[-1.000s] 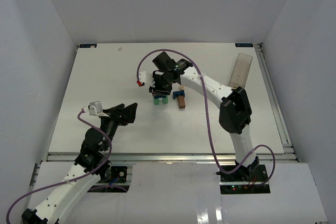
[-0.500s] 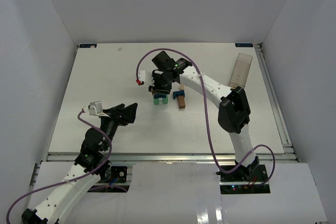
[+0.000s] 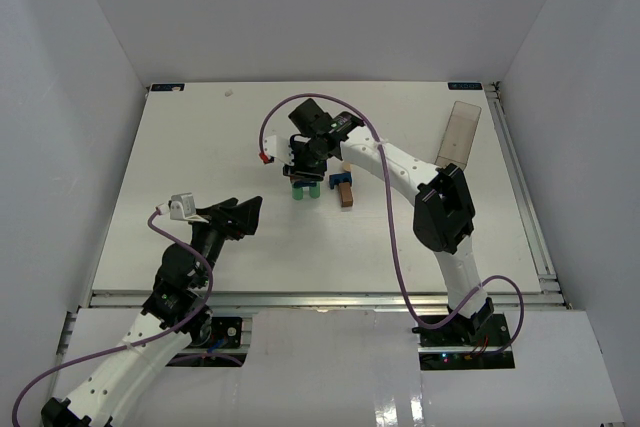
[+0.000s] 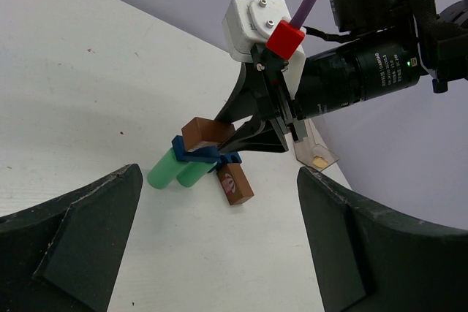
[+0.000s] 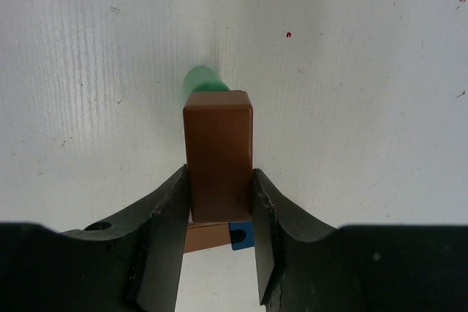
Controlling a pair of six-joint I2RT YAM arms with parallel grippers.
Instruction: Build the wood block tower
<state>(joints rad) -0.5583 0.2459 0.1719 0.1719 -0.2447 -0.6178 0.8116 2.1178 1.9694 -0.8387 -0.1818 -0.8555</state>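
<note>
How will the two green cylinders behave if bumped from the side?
The green cylinders stand on end, so a bump would probably tip them. Once down, their round sides would likely roll. The blue piece seems only resting on them and may fall.

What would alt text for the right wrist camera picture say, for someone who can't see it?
A black pincer grips a brown block from both sides, seen from above. A green cylinder peeks out beyond it on the white table.
</note>
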